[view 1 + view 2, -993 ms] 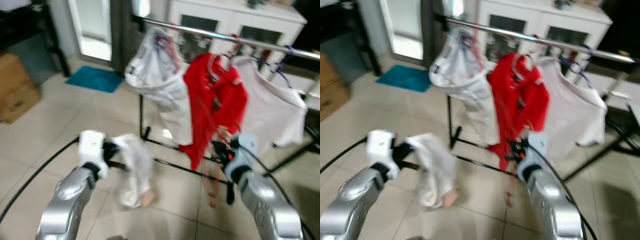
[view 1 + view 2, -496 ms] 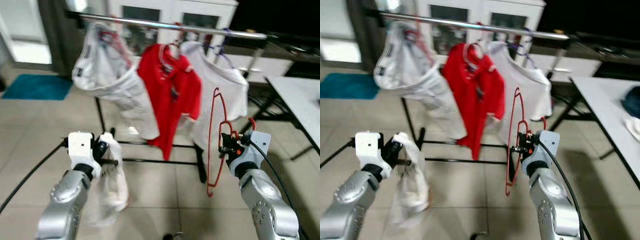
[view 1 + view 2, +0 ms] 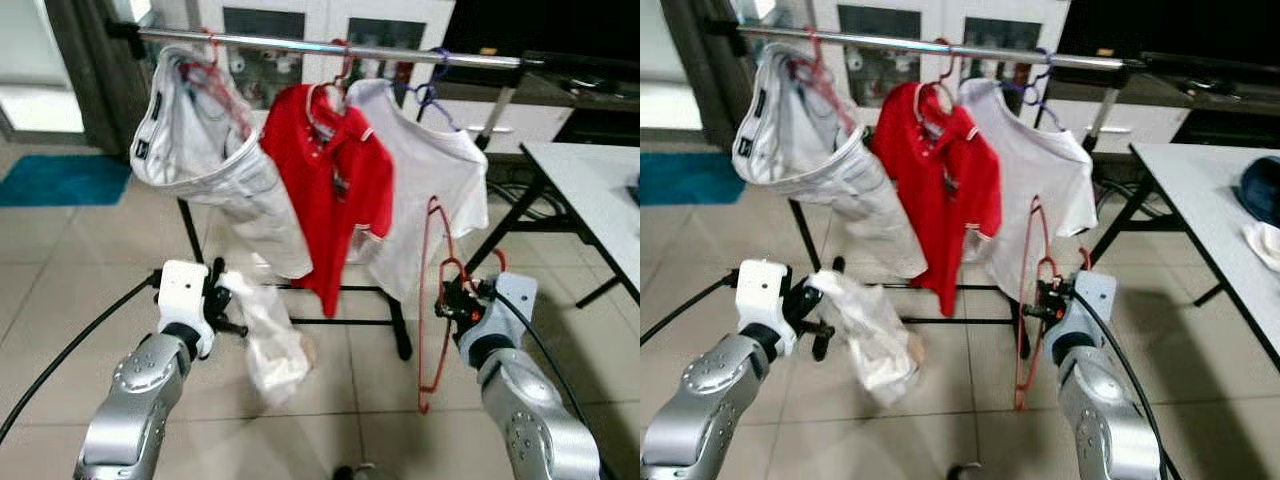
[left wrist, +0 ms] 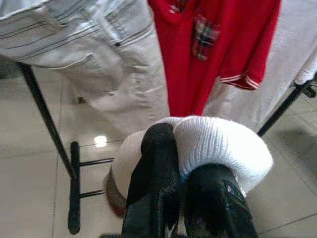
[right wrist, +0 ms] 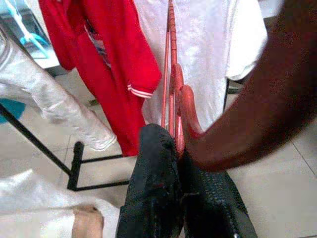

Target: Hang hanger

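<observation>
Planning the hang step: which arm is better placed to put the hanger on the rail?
Right. The right gripper is shut on the red hanger, below the free right end of the rail. The left gripper is shut on a white garment.

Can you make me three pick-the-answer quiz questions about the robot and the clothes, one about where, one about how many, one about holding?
1. Where does the red shirt hang on the rail?
A. between two white clothes
B. at the far end
C. on the floor

2. How many clothes hang on the rail?
A. one
B. three
C. five

3. What is the right end effector doing?
A. open, holding nothing
B. shut on the red hanger
C. holding a shoe

Answers: 1 A, white clothes hang either side. 2 B, two white, one red. 3 B, fingers clamp the hanger.
</observation>
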Motion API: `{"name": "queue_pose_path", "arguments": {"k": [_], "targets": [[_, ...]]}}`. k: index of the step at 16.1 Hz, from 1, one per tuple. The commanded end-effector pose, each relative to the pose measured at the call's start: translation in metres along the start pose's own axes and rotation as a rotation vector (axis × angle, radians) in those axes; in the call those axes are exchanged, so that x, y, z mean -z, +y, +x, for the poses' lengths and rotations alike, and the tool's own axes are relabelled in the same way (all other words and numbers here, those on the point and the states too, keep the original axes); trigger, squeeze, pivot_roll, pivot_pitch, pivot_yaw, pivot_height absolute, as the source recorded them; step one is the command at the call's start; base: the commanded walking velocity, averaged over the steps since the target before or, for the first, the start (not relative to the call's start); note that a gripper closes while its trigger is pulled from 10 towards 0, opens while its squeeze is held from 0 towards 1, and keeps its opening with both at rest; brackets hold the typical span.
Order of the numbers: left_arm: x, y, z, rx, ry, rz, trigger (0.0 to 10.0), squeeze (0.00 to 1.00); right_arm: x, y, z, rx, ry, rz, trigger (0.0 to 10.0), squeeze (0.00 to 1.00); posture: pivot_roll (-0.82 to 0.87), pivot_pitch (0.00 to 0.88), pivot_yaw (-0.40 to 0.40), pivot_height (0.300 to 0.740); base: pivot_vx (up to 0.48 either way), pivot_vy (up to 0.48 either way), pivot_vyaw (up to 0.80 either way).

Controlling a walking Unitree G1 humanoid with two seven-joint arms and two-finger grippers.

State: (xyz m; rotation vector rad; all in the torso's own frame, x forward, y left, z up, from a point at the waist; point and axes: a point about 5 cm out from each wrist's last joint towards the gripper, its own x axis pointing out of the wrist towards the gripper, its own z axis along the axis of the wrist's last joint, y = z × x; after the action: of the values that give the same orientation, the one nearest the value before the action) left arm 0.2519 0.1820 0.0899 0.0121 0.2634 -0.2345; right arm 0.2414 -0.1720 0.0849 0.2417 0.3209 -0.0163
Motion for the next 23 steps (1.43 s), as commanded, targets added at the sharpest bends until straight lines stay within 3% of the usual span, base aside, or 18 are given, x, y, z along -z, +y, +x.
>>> {"name": "queue_pose_path", "arguments": {"k": [1,7,12,15,23], "targets": [[-0.008,-0.005,0.000,0.022,-0.030,0.012,10.0,0.00,-0.004,-0.004,-0.001,0.005,-0.013,0.000,10.0,0.00,-0.03,0.000,-0.051,0.740,0.000,0.000,-0.80],[-0.008,-0.011,0.000,0.059,-0.034,0.018,10.0,0.00,-0.004,-0.002,-0.006,-0.022,0.017,-0.027,10.0,0.00,-0.04,0.000,-0.047,0.740,0.000,0.000,-0.80],[-0.016,-0.011,0.003,0.097,-0.045,0.048,10.0,0.00,0.002,0.002,0.000,0.008,0.033,0.026,10.0,0.00,-0.03,0.000,-0.021,0.740,0.000,0.000,-0.80],[-0.014,-0.005,0.004,0.084,-0.040,0.041,10.0,0.00,0.005,0.005,-0.003,-0.001,0.033,0.030,10.0,0.00,-0.04,0.000,0.002,0.740,0.000,0.000,-0.80],[-0.015,-0.009,0.009,0.088,-0.050,0.040,10.0,0.00,0.002,0.003,-0.002,-0.001,0.024,0.013,10.0,0.00,-0.05,0.000,-0.005,0.740,0.000,0.000,-0.80]]}}
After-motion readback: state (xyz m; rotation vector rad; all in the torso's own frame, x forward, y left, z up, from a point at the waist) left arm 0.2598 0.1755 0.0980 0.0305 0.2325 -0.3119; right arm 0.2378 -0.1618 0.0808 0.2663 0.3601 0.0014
